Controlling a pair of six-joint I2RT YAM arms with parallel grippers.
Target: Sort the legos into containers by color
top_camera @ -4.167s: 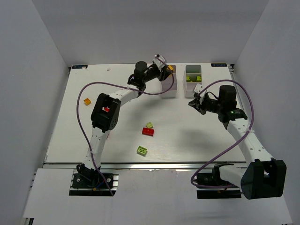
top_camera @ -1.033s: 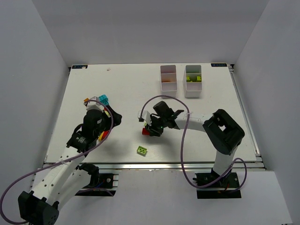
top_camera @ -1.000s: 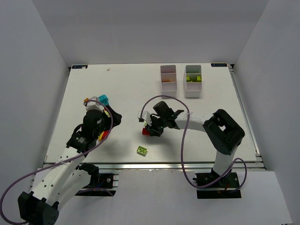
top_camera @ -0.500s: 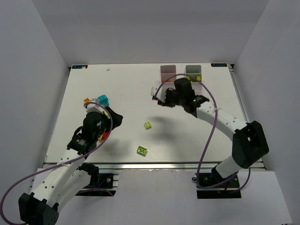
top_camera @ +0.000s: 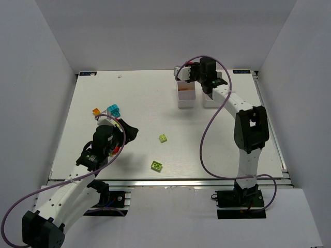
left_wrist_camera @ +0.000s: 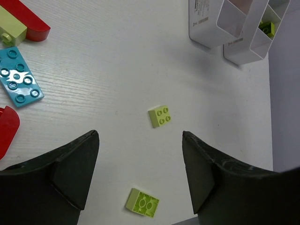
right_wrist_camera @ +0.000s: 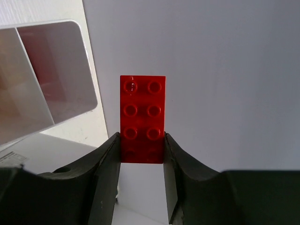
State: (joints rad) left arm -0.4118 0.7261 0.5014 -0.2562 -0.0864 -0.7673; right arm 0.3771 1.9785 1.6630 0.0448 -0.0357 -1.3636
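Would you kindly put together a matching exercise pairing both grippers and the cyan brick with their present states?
Column one:
1. Left gripper
2. Right gripper
3. Cyan brick

Column two:
A. Lying flat on the table, studs up
B. Shut on a red brick
C. Open, holding nothing

Pairs: 1-C, 2-B, 3-A

Top view overlooks the whole table (top_camera: 134, 98); wrist views sit closer (right closest) — all share one white bin (top_camera: 185, 99).
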